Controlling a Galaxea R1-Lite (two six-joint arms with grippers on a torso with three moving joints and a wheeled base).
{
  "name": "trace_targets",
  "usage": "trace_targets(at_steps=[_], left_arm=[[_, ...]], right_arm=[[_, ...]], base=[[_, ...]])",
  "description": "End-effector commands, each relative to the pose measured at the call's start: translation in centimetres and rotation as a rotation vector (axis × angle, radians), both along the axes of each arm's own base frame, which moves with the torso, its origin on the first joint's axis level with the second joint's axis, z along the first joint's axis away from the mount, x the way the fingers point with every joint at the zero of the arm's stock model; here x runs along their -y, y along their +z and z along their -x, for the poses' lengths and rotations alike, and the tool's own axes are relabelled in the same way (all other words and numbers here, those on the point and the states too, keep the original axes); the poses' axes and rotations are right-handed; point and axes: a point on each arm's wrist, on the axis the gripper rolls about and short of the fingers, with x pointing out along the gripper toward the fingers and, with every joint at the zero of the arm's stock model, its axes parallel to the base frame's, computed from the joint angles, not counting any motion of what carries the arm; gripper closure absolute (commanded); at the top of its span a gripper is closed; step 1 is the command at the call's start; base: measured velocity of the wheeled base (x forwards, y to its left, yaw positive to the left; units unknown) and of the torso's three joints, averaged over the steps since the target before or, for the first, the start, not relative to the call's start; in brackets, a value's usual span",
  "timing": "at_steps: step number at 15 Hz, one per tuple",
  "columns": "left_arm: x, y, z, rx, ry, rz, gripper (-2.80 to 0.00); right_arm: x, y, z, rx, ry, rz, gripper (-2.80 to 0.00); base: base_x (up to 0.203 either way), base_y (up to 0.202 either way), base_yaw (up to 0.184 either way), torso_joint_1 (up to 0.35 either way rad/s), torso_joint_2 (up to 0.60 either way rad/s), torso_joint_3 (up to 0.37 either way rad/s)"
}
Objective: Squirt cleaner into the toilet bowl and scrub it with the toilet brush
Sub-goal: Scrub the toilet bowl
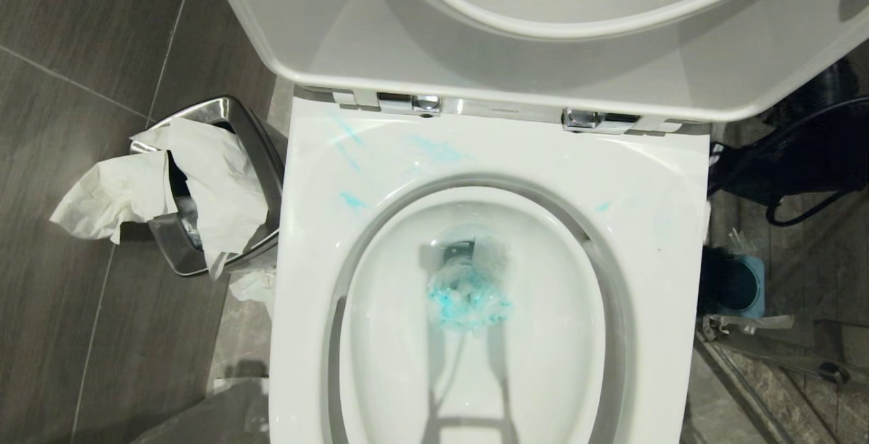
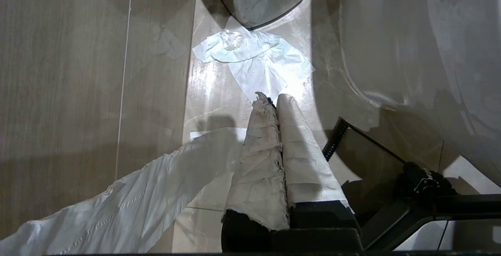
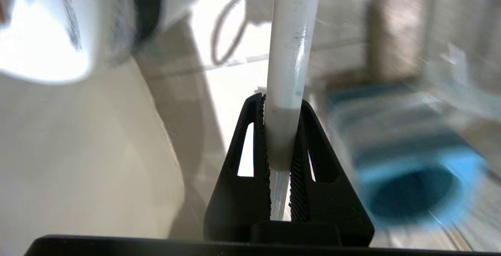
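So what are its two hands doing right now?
Left gripper: closed, fingers together, holding nothing, above the floor beside the toilet.
Right gripper: closed on the toilet brush handle.

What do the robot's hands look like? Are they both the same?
No. The left gripper has two long fingers wrapped in crinkly whitish paper or tape, frayed at the tips, on a black base, with a coiled black cable beside it. The right gripper is bare black plastic: two wedge-shaped fingers with cut-out slots and ridged inner pads.
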Motion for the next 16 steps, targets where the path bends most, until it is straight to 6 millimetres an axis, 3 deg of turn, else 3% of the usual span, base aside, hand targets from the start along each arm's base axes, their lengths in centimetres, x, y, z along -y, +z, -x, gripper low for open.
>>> trace_targets(at_steps=[1, 11, 16], left_arm=[[0.0, 0.0, 0.0, 0.0, 0.0, 0.0, 0.0], [0.0, 0.0, 0.0, 0.0, 0.0, 0.0, 0.0], [0.0, 0.0, 0.0, 0.0, 0.0, 0.0, 0.0]], right_arm=[[0.4, 1.7, 4.2, 0.026, -0.014, 0.017, 0.0], [-1.4, 1.5, 23.0, 0.019, 0.06, 0.141, 0.0], [-2.0, 1.6, 28.4, 0.049, 0.106, 0.218, 0.0]], base=[[0.0, 0.0, 0.0, 0.0, 0.0, 0.0], [0.0, 0.0, 0.0, 0.0, 0.0, 0.0], [0.0, 0.0, 0.0, 0.0, 0.0, 0.0]])
